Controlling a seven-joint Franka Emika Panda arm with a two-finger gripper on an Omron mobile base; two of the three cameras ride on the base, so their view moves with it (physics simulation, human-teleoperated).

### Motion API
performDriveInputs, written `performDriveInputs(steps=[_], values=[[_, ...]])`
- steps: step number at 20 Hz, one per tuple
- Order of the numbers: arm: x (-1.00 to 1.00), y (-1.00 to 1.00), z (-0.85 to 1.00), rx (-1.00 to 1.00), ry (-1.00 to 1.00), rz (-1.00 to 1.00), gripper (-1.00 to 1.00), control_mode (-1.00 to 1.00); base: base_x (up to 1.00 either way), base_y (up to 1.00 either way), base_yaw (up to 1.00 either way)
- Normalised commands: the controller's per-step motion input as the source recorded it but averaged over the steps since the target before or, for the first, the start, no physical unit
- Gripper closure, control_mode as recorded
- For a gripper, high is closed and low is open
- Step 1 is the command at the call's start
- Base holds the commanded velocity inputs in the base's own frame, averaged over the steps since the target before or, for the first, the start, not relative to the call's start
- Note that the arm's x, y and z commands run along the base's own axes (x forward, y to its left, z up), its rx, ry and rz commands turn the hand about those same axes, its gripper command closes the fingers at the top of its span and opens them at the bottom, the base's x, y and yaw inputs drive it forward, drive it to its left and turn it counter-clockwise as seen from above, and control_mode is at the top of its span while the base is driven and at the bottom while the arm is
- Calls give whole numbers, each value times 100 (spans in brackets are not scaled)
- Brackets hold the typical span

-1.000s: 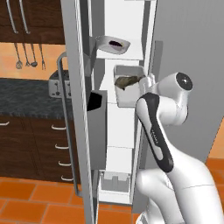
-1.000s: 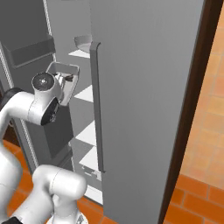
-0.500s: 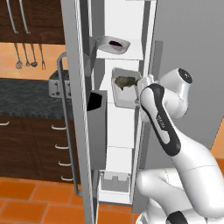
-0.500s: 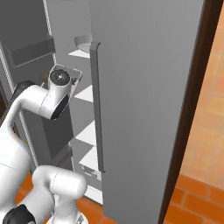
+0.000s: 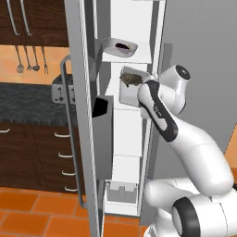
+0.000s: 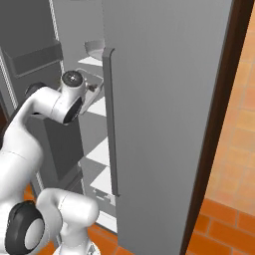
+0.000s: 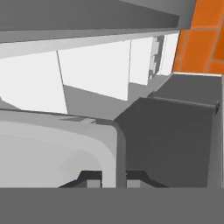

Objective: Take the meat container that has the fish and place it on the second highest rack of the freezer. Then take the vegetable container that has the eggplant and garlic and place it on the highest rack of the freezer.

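Your gripper (image 7: 114, 180) is pinched on the rim of the white meat container (image 5: 131, 89), one finger on each side of its wall. The fish (image 5: 131, 79) lies inside that container, which you are holding tilted at the front edge of the second highest rack (image 5: 128, 109) in the open freezer (image 5: 125, 28). Above it, the highest rack (image 5: 126, 57) carries a white container (image 5: 119, 45) with something dark in it, near the rack's front edge
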Motion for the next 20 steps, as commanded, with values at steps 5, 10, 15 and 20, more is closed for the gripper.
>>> performDriveInputs(steps=[5, 10, 15, 20], values=[[23, 20, -12, 6, 0, -14, 100, -100, 0, 0, 0], [56, 29, -18, -1, 0, -15, 100, -100, 0, 0, 0], [47, 6, -20, -6, 0, -3, 100, -100, 0, 0, 0], [2, 0, 0, -2, 0, 9, 100, -100, 0, 0, 0]])
